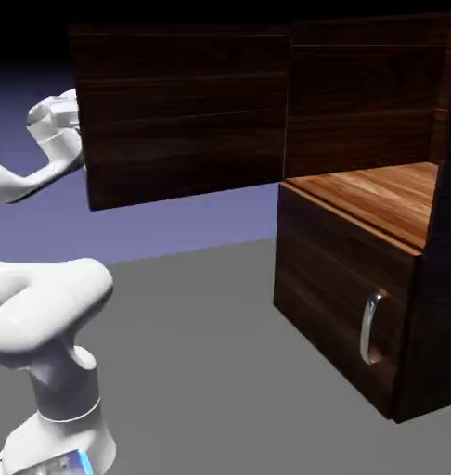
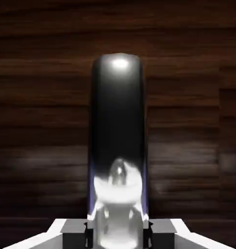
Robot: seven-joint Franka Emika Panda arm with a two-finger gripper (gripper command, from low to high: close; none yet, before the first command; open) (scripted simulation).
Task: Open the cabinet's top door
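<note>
Door (image 1: 185, 119) is standing swung out from the cabinet (image 1: 345, 299) in the exterior view, its flat dark grain hiding the hand, lighter wood showing inside. In the hand view, fingertips (image 2: 118, 233) are gripping the curved, glossy handle (image 2: 118, 107) from both sides, presumably giving the arm purchase for pulling.
</note>
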